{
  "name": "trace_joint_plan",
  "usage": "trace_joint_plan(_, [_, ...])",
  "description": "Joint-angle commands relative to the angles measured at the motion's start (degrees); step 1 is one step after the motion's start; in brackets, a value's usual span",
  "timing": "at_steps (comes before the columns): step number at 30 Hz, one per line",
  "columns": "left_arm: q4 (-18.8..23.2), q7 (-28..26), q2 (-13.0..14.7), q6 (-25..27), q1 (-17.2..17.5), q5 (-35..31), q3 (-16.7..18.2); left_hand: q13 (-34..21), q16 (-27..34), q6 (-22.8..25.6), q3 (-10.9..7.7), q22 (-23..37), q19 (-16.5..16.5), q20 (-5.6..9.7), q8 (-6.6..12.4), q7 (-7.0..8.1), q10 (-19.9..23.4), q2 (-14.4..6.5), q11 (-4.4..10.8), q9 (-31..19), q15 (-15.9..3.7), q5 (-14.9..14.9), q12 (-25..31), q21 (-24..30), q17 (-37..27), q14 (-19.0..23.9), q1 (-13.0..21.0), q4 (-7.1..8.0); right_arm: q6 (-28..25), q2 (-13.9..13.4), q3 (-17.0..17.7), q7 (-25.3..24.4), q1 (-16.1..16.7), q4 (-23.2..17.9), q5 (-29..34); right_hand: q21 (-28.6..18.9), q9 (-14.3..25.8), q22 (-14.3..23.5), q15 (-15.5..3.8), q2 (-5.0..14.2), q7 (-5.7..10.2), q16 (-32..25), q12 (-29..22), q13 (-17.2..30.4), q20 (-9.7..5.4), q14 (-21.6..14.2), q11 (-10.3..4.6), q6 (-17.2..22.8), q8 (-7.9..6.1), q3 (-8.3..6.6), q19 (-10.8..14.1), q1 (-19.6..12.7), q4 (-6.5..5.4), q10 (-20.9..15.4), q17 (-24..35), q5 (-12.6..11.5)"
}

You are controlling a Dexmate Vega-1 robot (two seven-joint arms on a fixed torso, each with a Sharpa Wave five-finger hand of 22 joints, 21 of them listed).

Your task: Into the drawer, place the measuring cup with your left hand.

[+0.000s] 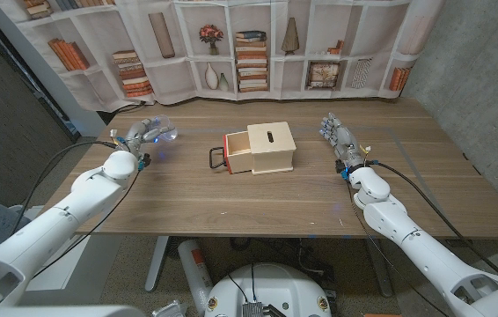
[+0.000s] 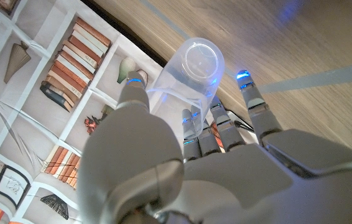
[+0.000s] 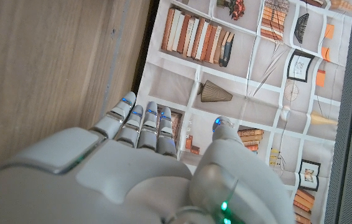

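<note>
Clear measuring cup [image 2: 191, 71] in left hand [image 2: 213, 162], wooden drawer [image 1: 238, 151] open

A wooden table [image 1: 231, 198] is backed along its far edge by a printed bookshelf backdrop [image 1: 231, 44]; a grey wall [image 1: 478, 79] is seen beyond its right edge.

Clear measuring cup [image 2: 191, 71], pale wooden drawer [image 1: 238, 151].

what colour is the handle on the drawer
Black: a thin loop handle on the reddish front of the drawer, clearest in the head view.
</note>
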State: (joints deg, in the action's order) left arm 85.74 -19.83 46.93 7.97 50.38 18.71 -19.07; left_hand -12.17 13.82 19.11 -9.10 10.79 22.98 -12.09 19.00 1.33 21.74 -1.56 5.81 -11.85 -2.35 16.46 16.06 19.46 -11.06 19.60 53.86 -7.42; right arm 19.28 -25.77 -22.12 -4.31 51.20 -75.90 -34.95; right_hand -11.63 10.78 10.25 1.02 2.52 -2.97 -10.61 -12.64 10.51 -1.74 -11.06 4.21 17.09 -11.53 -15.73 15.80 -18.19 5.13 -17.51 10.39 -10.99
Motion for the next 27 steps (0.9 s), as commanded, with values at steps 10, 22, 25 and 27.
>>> trace_joint_plan(10, [5.4, 2.0, 2.0, 1.0, 2.4, 2.0, 1.7, -0.2, -0.3, 0.3, -0.27, 0.1, -0.6, 0.12, -0.31, -0.24, 0.6, -0.6, 0.26, -0.2, -0.37, -0.8, -0.4, -0.5, -0.3, -0.2, 0.0, 0.24, -0.2, -0.7, 0.6, -0.6, 0.7, -1.2, -0.2, 0.1, 0.2, 0.3, -0.04, 0.10, -0.22, -0.2, 0.0, 0.2, 0.15, -0.8, 0.06, 0.4, 0.10, -0.08, 0.2, -0.3, 0.40, -0.4, 0.2, -0.2])
trace_joint_plan(22, [8.2, 3.4, 3.5, 3.2, 2.7, 2.4, 1.9, -0.2, -0.5, 0.4, -0.23, 0.1, -1.0, 0.28, -0.39, -0.45, 0.9, -0.7, 0.13, -0.2, -0.36, -1.2, -0.5, -0.7, -0.3, -0.4, -0.1, 0.37, -0.4, -0.6, 0.7, -0.5, 0.4, -0.9, -0.3, 0.1, 0.2, 0.3, -0.04, 0.12, -0.28, -0.2, 0.0, 0.2, 0.11, -0.8, 0.12, 0.5, 0.10, -0.07, 0.2, -0.3, 0.44, -0.5, 0.2, -0.2])
trace_joint_plan(25, [8.4, 3.9, 3.7, 2.6, 3.0, 2.6, 2.2, -0.2, -0.5, 0.5, -0.23, 0.1, -1.0, 0.25, -0.41, -0.45, 0.9, -0.7, 0.15, -0.2, -0.37, -1.3, -0.5, -0.8, -0.3, -0.4, -0.1, 0.40, -0.3, -0.7, 0.7, -0.6, 0.4, -0.9, -0.3, 0.1, 0.2, 0.3, -0.02, 0.14, -0.30, -0.2, 0.1, 0.2, 0.08, -0.8, 0.06, 0.5, 0.10, -0.06, 0.2, -0.3, 0.45, -0.4, 0.2, -0.2])
trace_joint_plan(27, [8.6, 4.2, 3.9, 2.5, 3.2, 3.0, 2.5, -0.2, -0.5, 0.5, -0.23, 0.1, -1.2, 0.27, -0.43, -0.47, 1.0, -0.7, 0.18, -0.2, -0.35, -1.4, -0.5, -0.9, -0.3, -0.4, -0.1, 0.42, -0.3, -0.7, 0.7, -0.7, 0.5, -0.9, -0.2, 0.1, 0.2, 0.3, -0.03, 0.15, -0.29, -0.2, 0.1, 0.2, 0.09, -0.8, 0.08, 0.5, 0.11, -0.07, 0.2, -0.3, 0.45, -0.4, 0.2, -0.2])
